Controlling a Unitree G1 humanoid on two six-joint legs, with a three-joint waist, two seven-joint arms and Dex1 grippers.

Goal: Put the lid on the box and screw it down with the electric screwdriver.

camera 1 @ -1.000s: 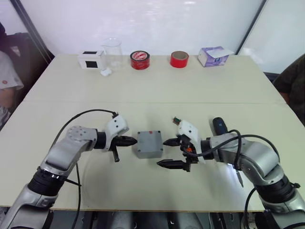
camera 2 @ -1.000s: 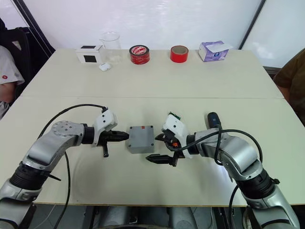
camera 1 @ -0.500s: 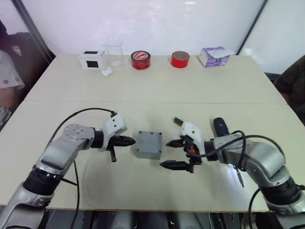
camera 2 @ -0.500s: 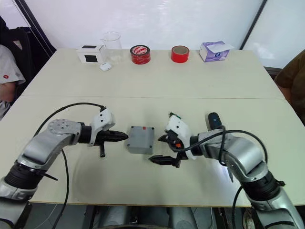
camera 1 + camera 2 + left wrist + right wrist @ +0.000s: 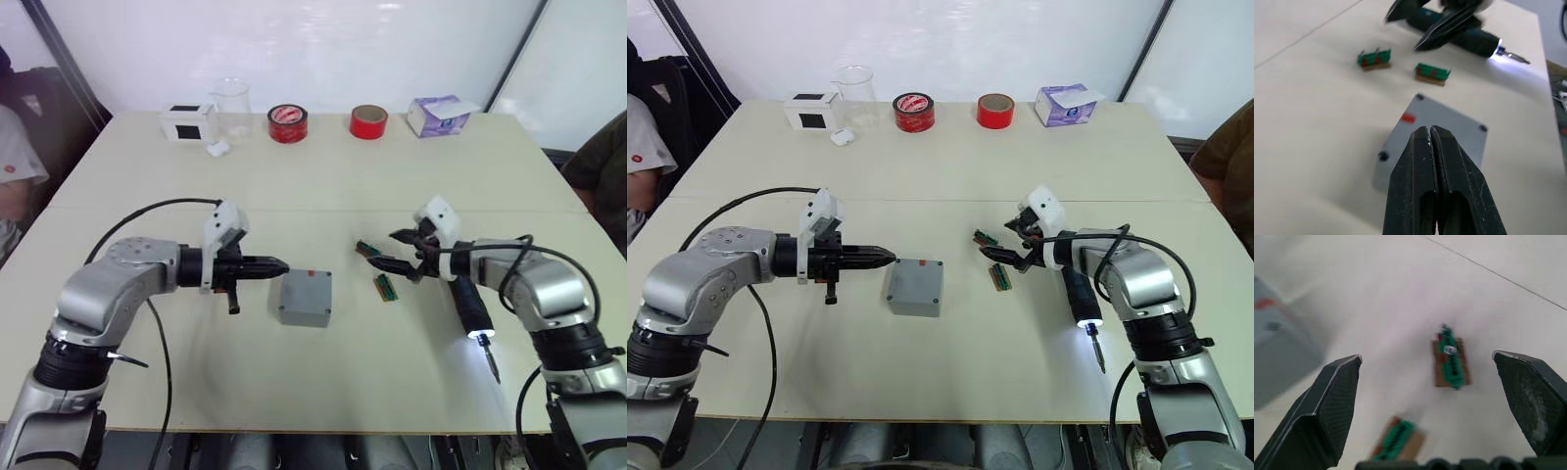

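Observation:
The grey box (image 5: 298,315) sits mid-table with the lid (image 5: 307,288) lying flat on top, a red mark near its far edge. My left gripper (image 5: 280,263) is shut and empty, its tip hovering just above the box's left far corner; the left wrist view looks over the shut fingers (image 5: 1422,161) onto the lid (image 5: 1452,122). My right gripper (image 5: 389,249) is open, off to the right of the box, above two small green circuit boards (image 5: 368,248). The electric screwdriver (image 5: 468,302) lies on the table beneath my right forearm, its tip light on.
Along the far edge stand a white box with a black square (image 5: 189,122), a clear beaker (image 5: 231,98), two red tape rolls (image 5: 287,123), and a purple tissue box (image 5: 438,115). People sit at the left and right edges.
My right gripper has pulled away from the box to the right and farther back, uncovering the screwdriver. My left gripper has lifted off the box's left side.

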